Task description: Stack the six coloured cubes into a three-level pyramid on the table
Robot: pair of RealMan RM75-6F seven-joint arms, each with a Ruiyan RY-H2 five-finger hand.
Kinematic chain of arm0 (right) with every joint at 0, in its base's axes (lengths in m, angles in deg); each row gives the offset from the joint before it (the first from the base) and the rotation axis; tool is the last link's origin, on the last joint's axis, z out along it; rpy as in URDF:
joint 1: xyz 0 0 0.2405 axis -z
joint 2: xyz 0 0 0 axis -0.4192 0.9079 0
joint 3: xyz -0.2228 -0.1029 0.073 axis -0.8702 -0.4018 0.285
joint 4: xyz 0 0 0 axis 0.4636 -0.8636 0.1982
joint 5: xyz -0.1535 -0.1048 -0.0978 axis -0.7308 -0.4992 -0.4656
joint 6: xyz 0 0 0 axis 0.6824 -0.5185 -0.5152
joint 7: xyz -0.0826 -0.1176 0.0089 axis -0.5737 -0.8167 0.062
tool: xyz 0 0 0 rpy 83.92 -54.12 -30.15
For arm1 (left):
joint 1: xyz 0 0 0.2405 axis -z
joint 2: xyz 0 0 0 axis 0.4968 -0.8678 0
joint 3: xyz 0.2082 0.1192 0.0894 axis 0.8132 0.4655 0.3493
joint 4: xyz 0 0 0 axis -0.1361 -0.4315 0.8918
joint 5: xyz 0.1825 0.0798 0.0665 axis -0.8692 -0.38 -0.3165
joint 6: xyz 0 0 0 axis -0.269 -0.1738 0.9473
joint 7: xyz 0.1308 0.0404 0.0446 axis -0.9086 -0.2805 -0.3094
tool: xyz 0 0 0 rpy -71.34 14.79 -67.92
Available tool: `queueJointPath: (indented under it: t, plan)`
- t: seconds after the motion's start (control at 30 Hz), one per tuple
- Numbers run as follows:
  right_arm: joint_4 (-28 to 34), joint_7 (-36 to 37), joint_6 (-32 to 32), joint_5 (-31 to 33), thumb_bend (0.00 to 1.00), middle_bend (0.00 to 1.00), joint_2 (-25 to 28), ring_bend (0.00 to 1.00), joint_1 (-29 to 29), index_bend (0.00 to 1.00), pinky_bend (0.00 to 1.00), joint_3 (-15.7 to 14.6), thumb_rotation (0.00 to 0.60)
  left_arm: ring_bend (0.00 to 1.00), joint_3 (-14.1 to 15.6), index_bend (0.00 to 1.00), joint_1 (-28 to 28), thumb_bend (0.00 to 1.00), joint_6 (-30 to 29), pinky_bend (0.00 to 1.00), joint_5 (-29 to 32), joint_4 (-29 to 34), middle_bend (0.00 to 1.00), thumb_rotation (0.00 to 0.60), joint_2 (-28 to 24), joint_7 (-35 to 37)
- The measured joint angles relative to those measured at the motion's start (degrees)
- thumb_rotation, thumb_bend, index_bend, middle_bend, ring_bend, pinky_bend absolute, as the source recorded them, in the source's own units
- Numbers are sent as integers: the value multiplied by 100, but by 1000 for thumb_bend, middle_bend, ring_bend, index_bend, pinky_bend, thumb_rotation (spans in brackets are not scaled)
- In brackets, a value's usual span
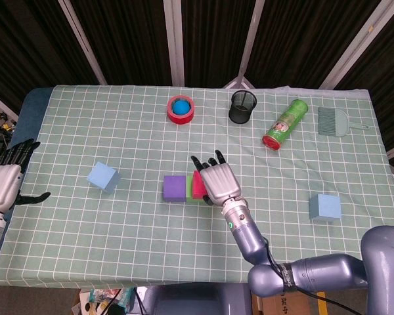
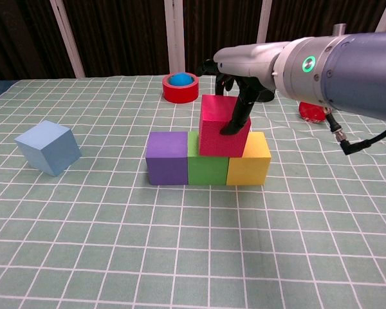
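Note:
A row of three cubes stands mid-table: purple [image 2: 166,157], green [image 2: 206,170] and yellow [image 2: 250,166]. My right hand [image 2: 239,90] grips a red cube [image 2: 220,127] from above, slightly tilted, over the green cube and the edge of the yellow one. In the head view the right hand [image 1: 217,182] covers most of the red cube [image 1: 197,185] beside the purple cube [image 1: 174,187]. One light blue cube [image 1: 103,176] lies at the left, another light blue cube [image 1: 324,207] at the right. My left hand [image 1: 2,184] hangs open off the table's left edge.
At the back stand a red tape roll [image 1: 181,108] with a blue ball inside, a black mesh cup [image 1: 242,106], a green can [image 1: 284,123] lying on its side and a grey-green brush [image 1: 333,121].

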Motion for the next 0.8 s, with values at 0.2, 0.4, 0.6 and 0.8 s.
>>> queueJointPath:
  t: [0.2,0.4,0.6,0.8]
  plan:
    - [-96,-17,-9,-17,317,383,-59,210,-82,0,0,-7,600,0,-4,0,0,103,-7,64,11,-7,0,600,-4,17]
    - [-146,-47,-49,38,318,383,-104,210,-127,0,0,-21,600,0,-4,0,2,103,-3,65,9,-14,0,600,-6,36]
    - [-157,-68,-103,57,318,383,-135,211,-146,0,0,-44,600,0,-1,0,6,103,-1,65,-5,-7,0,600,-10,51]
    - [-144,-92,-163,76,317,383,-160,210,-167,0,0,-51,600,0,2,0,4,103,-2,65,-20,6,0,600,-20,74]
